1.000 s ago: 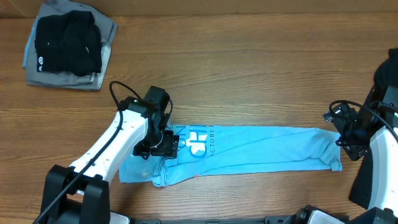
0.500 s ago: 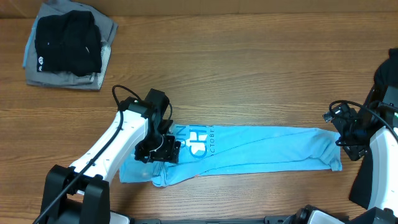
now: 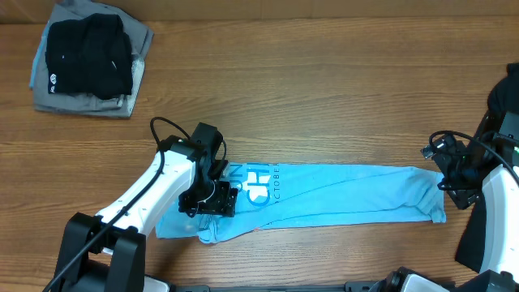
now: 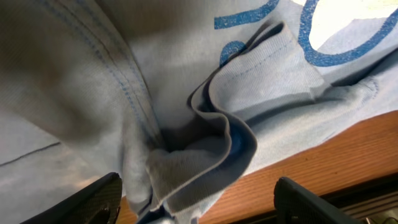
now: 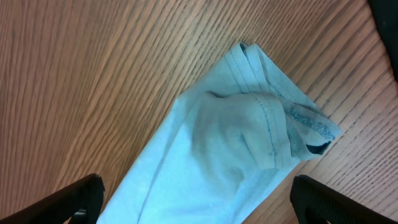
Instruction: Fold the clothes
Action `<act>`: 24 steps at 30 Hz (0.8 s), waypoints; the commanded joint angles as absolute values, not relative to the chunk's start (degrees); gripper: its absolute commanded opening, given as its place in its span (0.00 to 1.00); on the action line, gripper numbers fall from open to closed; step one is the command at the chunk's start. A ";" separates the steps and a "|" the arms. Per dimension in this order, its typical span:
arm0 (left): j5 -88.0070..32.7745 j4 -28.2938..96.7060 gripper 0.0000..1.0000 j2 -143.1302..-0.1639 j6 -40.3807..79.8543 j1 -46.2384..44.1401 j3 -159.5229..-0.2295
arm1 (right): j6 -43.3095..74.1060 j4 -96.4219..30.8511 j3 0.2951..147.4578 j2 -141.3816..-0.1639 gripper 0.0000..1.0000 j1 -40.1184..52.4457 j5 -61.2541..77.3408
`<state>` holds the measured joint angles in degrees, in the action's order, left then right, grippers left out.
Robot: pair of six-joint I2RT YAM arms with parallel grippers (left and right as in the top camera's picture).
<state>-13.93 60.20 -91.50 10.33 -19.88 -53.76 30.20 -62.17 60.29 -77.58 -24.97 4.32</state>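
The light blue T-shirt (image 3: 340, 195) lies on the wooden table as a long narrow strip running left to right, with white logos (image 3: 258, 186) near its left end. My left gripper (image 3: 211, 199) is open low over that left end. In the left wrist view, rumpled folds of the T-shirt (image 4: 211, 143) lie between the wide-apart fingers (image 4: 93, 199). My right gripper (image 3: 454, 185) is open just above the strip's right end. In the right wrist view, the hemmed end of the T-shirt (image 5: 249, 130) lies between its fingers (image 5: 74, 199).
A stack of folded clothes, black on grey (image 3: 87, 57), sits at the back left corner. The table's front edge runs close below the strip. The right arm's dark base and cables (image 3: 503, 113) stand at the right edge.
My left gripper has shifted slightly toward the front over the shirt's left end, and the cloth there has not visibly changed. The right arm has not moved.
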 commanded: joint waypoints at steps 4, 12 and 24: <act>-11.57 58.15 0.78 -90.35 11.42 -20.18 -51.68 | 29.95 -61.82 60.03 -77.65 1.00 -24.64 4.64; -11.42 55.66 0.77 -90.56 11.42 -20.18 -51.68 | 29.95 -61.78 60.03 -77.65 1.00 -24.64 4.67; -9.45 55.22 0.72 -91.61 11.81 -20.18 -51.68 | 29.98 -61.76 60.03 -77.65 1.00 -24.64 4.64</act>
<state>-10.28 55.24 -91.50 10.81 -19.88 -52.12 30.17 -62.11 60.29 -77.58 -24.97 4.49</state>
